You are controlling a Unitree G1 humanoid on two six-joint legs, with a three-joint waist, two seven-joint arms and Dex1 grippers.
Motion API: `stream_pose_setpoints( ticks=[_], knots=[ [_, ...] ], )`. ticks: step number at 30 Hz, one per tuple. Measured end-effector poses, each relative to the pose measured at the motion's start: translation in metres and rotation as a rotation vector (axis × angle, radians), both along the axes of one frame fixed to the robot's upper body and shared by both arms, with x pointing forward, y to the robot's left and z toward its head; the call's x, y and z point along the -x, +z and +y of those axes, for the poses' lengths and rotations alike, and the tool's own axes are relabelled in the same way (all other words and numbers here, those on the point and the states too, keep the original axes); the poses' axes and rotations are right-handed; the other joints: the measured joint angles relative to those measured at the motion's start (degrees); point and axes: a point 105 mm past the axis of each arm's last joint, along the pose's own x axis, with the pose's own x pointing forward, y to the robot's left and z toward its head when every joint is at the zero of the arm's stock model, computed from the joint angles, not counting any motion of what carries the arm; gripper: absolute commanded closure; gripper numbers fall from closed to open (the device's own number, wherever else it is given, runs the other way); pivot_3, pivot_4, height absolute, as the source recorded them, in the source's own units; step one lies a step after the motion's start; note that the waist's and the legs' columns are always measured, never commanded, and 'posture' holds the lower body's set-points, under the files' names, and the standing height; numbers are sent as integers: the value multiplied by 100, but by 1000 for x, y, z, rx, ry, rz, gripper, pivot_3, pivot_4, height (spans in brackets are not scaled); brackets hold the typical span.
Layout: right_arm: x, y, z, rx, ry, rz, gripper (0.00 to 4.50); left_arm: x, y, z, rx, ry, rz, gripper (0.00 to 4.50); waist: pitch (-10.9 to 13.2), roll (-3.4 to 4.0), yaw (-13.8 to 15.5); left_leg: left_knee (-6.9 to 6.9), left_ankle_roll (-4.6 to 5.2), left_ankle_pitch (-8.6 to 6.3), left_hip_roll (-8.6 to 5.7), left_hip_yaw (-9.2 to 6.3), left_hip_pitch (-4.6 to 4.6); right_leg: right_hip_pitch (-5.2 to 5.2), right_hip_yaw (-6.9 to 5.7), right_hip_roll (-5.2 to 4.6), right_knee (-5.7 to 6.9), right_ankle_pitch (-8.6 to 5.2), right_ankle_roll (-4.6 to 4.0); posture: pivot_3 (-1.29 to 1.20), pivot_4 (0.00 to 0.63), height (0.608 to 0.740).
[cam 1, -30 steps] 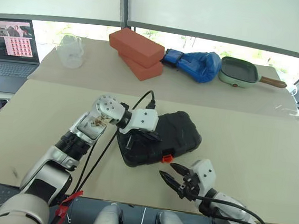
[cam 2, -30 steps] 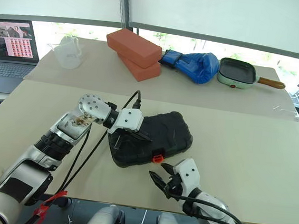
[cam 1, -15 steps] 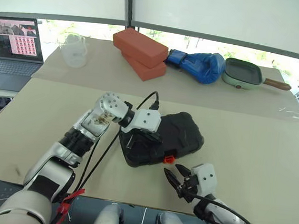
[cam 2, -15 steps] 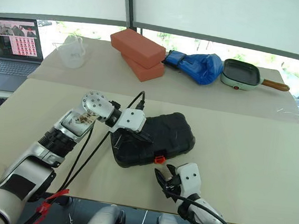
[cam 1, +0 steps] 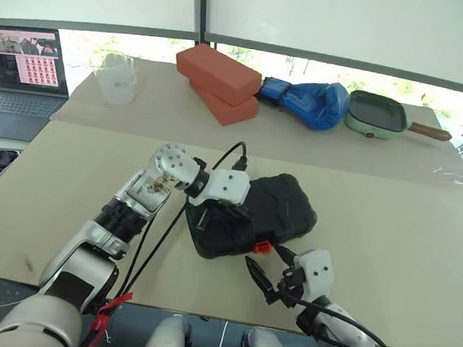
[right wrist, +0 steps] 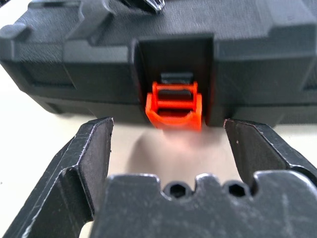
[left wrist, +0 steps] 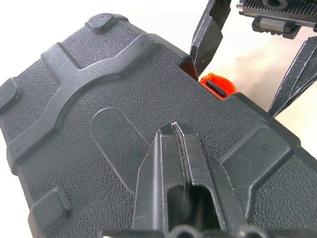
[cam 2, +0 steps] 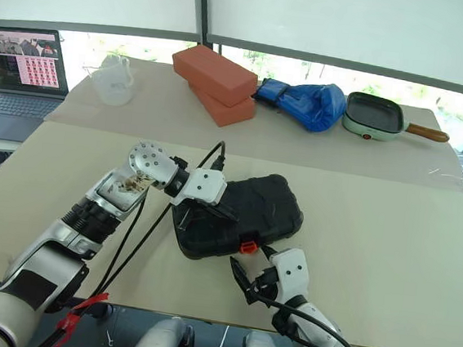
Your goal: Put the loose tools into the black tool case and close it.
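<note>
Low in the frame, right of centre, the right gripper (cam 1: 270, 269) now stands with its two black fingers spread wide, where one second ago they were only partly apart; the hand itself has hardly changed place, just in front of the orange latch (right wrist: 174, 105) on the near edge of the case. In the right wrist view one finger is on each side of the latch, and they do not touch it. The black tool case (cam 1: 281, 211) lies closed on the beige table (cam 1: 391, 222) in the middle of the frame, as before, with its long axis going from lower left to upper right and the latch side facing the lower edge. The left gripper (left wrist: 177, 130), its fingers pressed together with nothing between them, rests with the tips on the lid near the left end of the case, unchanged. Further back, in the upper part, are two red bricks (cam 1: 216, 78), a blue boxing glove (cam 1: 308, 101), a green pan (cam 1: 377, 114), a clear jug (cam 1: 116, 76) and, at upper left, a laptop (cam 1: 20, 71).
</note>
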Motion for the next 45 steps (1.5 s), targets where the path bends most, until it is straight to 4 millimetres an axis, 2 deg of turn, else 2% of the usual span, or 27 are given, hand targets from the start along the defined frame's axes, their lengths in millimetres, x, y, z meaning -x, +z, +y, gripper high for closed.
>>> stream_pose_setpoints(
  ticks=[1,5,8,33,34,35,36,38,42,45],
  knots=[
    [-2,-1,0,4,0,1,1040,0,0,0,1,1,0,4500,0,0,-15,0,0,0,0,1,1,0,1,0,0,0,0,0,150,738],
    [-4,-2,1,6,5,3,2416,1,0,-1,5,1,-4,4500,-1,1,-42,-2,0,0,3,1,1,-3,3,6,2,-1,-3,0,150,738],
    [-4,-1,3,-2,11,-2,3234,1,0,-1,7,3,-4,4500,-1,0,-44,-2,0,0,4,2,1,-3,5,7,2,-1,-2,0,150,738],
    [4,8,-2,93,50,-75,3233,0,-1,-5,23,0,-6,4500,-1,0,-43,-2,0,0,3,4,0,-5,6,5,1,-1,-2,0,150,738],
    [4,9,0,89,58,-80,2235,-1,-1,-5,23,1,-6,4500,-1,0,-47,-2,0,0,3,5,1,-5,7,6,1,-1,-2,0,150,738],
    [3,11,1,87,65,-90,2095,-1,-1,-5,22,1,-6,4500,-1,0,-52,-2,0,0,4,5,1,-5,8,7,1,-1,-2,0,150,738],
    [0,19,4,79,80,-120,1739,-1,-2,-5,22,1,-5,4500,-2,0,-55,-2,0,0,4,5,2,-5,8,9,2,-1,-3,0,150,738],
    [1,21,7,77,97,-128,1086,-1,-1,-6,23,2,-8,4500,-1,0,-53,-3,0,0,4,4,1,-5,7,10,1,-1,-3,0,150,738],
    [6,32,1,120,130,-161,1086,-1,-2,-6,22,2,-9,4500,-4,-3,-48,-1,0,0,2,6,4,-1,9,5,0,0,0,0,150,738],
    [8,29,-11,161,125,-141,1086,-1,-2,-6,22,3,-8,4500,-6,-5,-46,-2,0,0,3,6,4,-1,9,7,0,0,-1,0,150,738]
  ],
)
